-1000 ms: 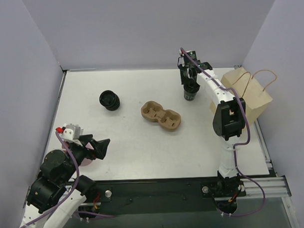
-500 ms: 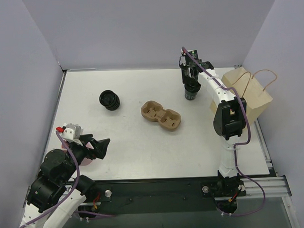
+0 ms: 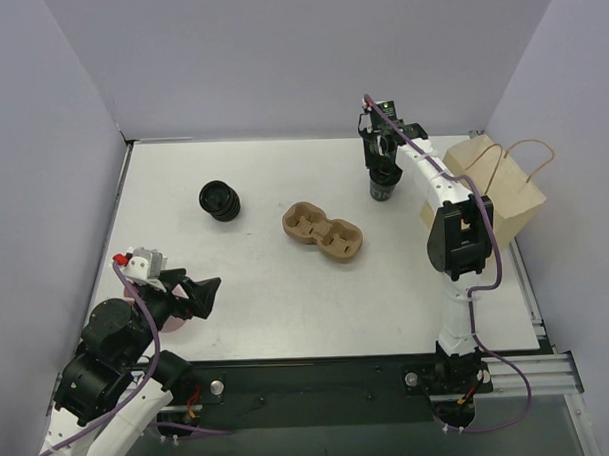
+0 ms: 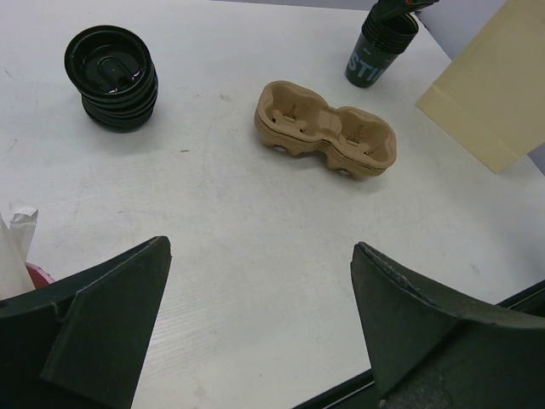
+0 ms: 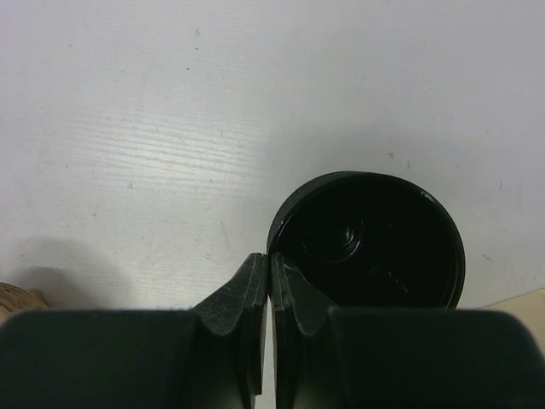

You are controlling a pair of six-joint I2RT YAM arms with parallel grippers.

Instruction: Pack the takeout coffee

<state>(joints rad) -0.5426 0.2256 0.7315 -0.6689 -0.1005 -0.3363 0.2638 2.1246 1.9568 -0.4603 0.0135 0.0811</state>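
While your right tool (image 5: 269,256) pinches cup stack (image 5: 366,239) rim, left tool (image 4: 260,245) gapes idle; carrier (image 4: 326,128) empty, packing barely started.

right pincer (image 5: 269,262) closed down, fingertips now meeting

I've got the left arm (image 3: 108,345) folded low over its base at the near-left corner, wrist aimed out across the surface (image 3: 267,289). The left gripper (image 4: 260,247) has its jaws spread wide and hangs clear above the surface. The right arm (image 3: 457,238) is reached out almost full length toward the far side, forearm angled left, wrist pitched straight down. The right gripper (image 5: 269,264) has its fingers pinched to a hairline slit. I can't tell from the wrist view whether anything is caught in it.
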